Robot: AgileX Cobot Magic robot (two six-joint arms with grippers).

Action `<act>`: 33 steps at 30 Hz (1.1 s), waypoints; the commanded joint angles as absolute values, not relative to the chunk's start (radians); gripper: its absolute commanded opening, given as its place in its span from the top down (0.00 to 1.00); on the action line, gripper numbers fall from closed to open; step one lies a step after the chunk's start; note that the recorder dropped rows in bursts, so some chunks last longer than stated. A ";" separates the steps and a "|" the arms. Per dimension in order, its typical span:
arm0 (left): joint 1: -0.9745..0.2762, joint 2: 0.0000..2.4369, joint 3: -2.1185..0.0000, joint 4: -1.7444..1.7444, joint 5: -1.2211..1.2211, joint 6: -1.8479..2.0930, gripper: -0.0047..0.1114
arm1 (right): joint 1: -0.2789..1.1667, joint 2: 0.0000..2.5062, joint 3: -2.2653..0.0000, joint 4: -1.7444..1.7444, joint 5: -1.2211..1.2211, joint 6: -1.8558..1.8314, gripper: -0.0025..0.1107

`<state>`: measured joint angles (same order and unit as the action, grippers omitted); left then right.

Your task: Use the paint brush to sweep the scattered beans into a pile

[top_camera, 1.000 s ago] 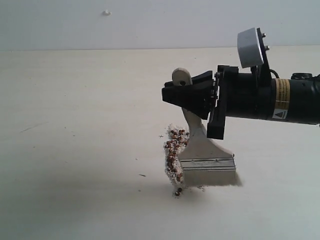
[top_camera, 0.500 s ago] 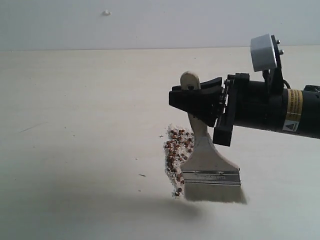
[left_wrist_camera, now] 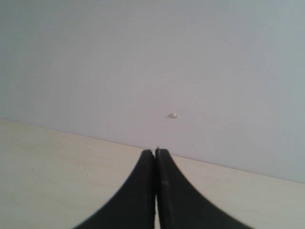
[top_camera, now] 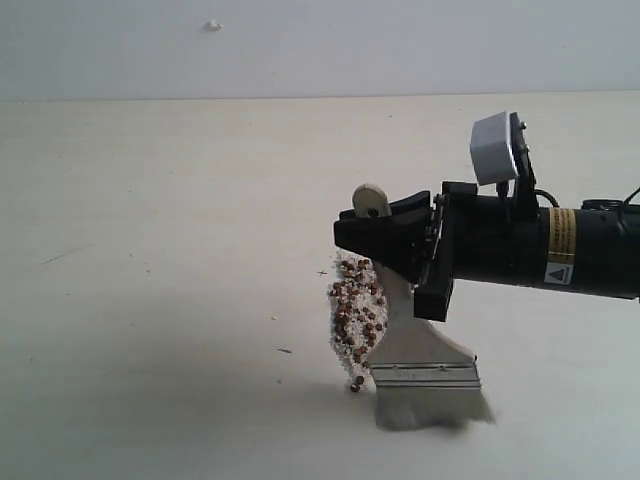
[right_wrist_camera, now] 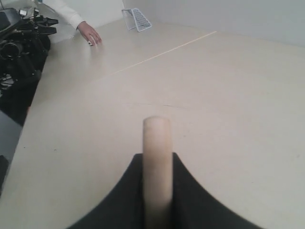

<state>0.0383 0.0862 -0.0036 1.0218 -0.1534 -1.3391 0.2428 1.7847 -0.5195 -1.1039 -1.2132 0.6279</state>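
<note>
Where the pale table (top_camera: 150, 200) spreads beneath it, the right gripper (top_camera: 365, 228) clamps the paint brush (top_camera: 420, 352) by its handle, bristles pressed to the surface. The beans (top_camera: 355, 305) lie heaped against the brush's left side. The left gripper (left_wrist_camera: 155, 160) is closed on nothing. A person's hand (right_wrist_camera: 89, 34) rests far off.

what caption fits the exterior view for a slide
Right gripper holds a wide pale-handled paint brush, bristles down beside a pile of reddish-brown beans.
</note>
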 commanded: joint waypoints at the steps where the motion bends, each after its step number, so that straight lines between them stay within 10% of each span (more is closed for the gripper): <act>1: 0.039 0.081 0.000 1.014 -0.155 -1.338 0.96 | 0.244 1.820 -0.537 -1.033 -1.221 0.540 0.98; 33: 0.039 0.081 0.000 1.014 -0.155 -1.338 0.96 | 0.244 1.686 -0.674 -1.171 -1.221 0.792 0.98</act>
